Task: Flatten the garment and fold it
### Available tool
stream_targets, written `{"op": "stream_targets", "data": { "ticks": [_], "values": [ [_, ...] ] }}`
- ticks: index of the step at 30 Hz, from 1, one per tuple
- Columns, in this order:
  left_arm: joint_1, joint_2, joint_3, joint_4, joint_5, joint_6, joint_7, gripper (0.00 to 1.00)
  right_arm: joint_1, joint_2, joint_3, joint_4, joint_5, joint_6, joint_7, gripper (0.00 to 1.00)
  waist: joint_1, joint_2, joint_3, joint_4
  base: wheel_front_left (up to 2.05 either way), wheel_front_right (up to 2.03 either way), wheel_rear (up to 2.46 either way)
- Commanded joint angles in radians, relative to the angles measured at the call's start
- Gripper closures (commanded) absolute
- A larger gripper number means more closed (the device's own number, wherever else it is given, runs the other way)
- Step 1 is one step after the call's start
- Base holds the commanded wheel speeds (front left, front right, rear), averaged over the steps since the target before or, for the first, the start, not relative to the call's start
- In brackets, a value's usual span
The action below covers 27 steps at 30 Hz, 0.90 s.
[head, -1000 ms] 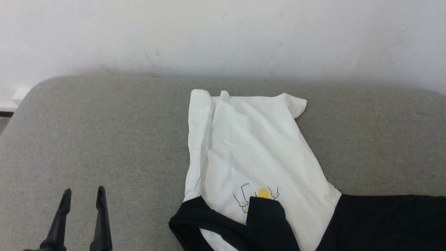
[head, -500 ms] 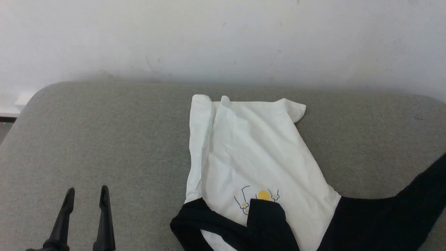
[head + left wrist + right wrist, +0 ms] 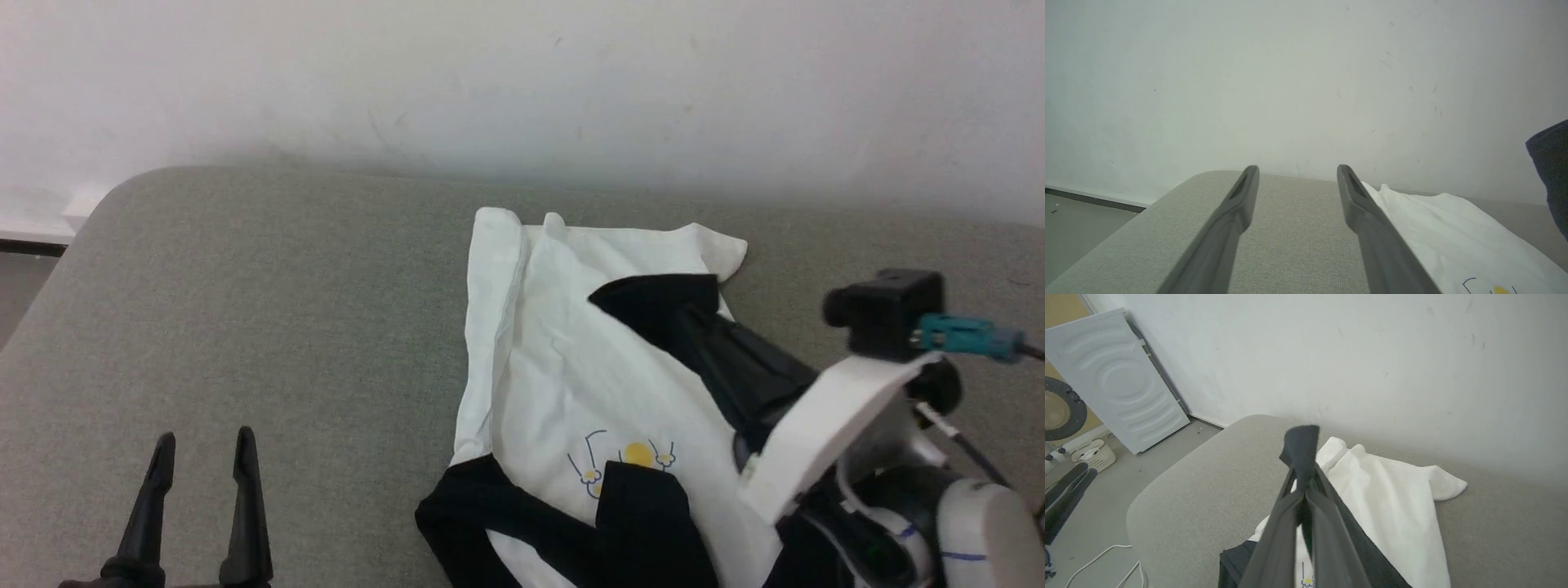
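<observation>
Sleeve-fold step: right pincer (image 3: 692,317) pinching black sleeve (image 3: 645,296), lifted over white body of garment (image 3: 563,359) lying mid-frame on grey surface (image 3: 286,310). Left pincer (image 3: 203,438) spread, idle lower left. Next, probably: lay sleeve flat across body, release without dragging cloth.

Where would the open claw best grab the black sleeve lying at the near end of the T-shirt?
Probably at the black sleeve's outer fold, where it juts past the white body onto the grey cushion. The left claw stands open on that side, so it could come in from the robot's left, low over the cushion, and pinch that exposed edge.
</observation>
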Motion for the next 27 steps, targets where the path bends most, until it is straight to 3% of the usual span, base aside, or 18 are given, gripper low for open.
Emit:
{"op": "stream_targets", "data": {
  "ticks": [1,12,23,24,25,27],
  "values": [
    [-0.015,0.002,-0.001,0.003,-0.008,0.005,-0.007,0.00,-0.018,0.003,0.031,0.022,0.008,-0.001,-0.018,1.00,-0.0001,-0.0001,0.009,0.006,0.00,0.00,0.00],
    [-0.057,0.001,-0.025,0.038,-0.022,0.000,-0.023,0.00,-0.076,0.004,0.335,0.411,0.017,-0.001,-0.235,1.00,-0.0001,-0.0001,0.059,0.058,0.00,0.00,0.00],
    [-0.106,-0.002,-0.068,0.095,-0.030,-0.013,-0.038,0.00,-0.156,0.004,0.499,0.850,0.052,-0.001,-0.421,1.00,-0.0001,-0.0001,0.092,0.141,0.00,0.00,0.00],
    [-0.108,-0.002,-0.070,0.100,-0.030,-0.014,-0.038,0.00,-0.163,0.004,0.510,0.875,0.064,-0.001,-0.428,0.91,-0.0001,-0.0001,0.090,0.145,0.00,0.00,0.00],
    [-0.109,-0.001,-0.072,0.103,-0.029,-0.014,-0.039,0.00,-0.172,0.004,0.522,0.892,0.075,-0.001,-0.436,0.68,-0.0001,-0.0001,0.088,0.148,0.00,0.00,0.00],
    [-0.108,0.000,-0.072,0.108,-0.030,-0.012,-0.039,0.00,-0.192,0.004,0.554,0.900,0.100,-0.001,-0.449,0.00,-0.0001,-0.0001,0.081,0.147,0.00,0.00,0.00]
  ]
}}
